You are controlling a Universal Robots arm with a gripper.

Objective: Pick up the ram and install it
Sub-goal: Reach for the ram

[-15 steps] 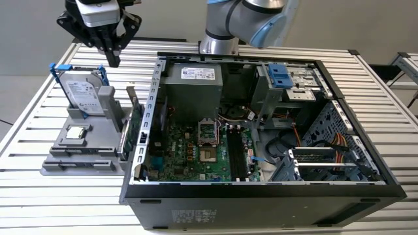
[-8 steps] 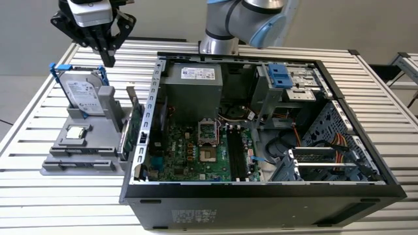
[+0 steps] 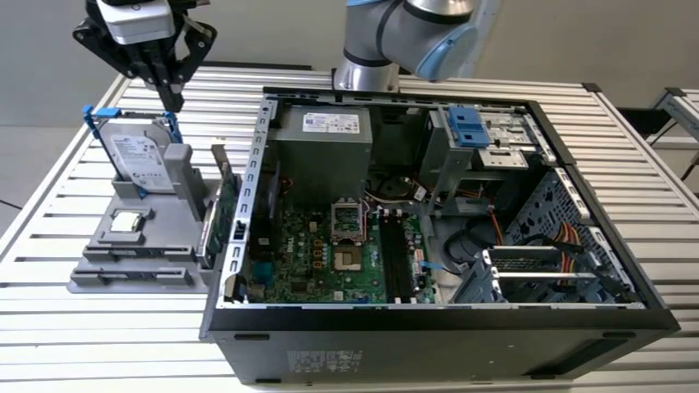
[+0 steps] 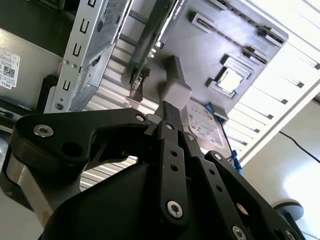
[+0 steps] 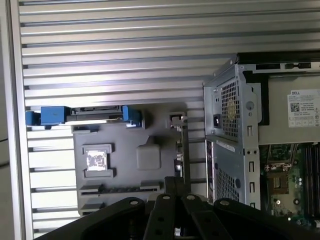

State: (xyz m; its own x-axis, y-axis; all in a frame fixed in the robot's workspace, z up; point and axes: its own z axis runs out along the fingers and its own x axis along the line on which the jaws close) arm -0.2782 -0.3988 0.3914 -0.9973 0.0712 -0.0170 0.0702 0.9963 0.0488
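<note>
Claw (image 3: 172, 98): clenched on nothing, hanging above the hard drive (image 3: 142, 155) that stands in the grey fixture (image 3: 87, 282) on the slatted surface (image 3: 87, 344). Ram: it sits in one of the fixture's long slots, not in the motherboard sockets (image 3: 395, 258). Handling, judged: light, stiff, thin, fragile. Take hold across the flat faces near mid-length, clear of the contact edge.

I saw an open computer case (image 3: 437, 315) centre-right in the exterior view; left of it, a blue-framed hard drive (image 3: 140, 160) stood in a grey holder (image 3: 142, 274).
</note>
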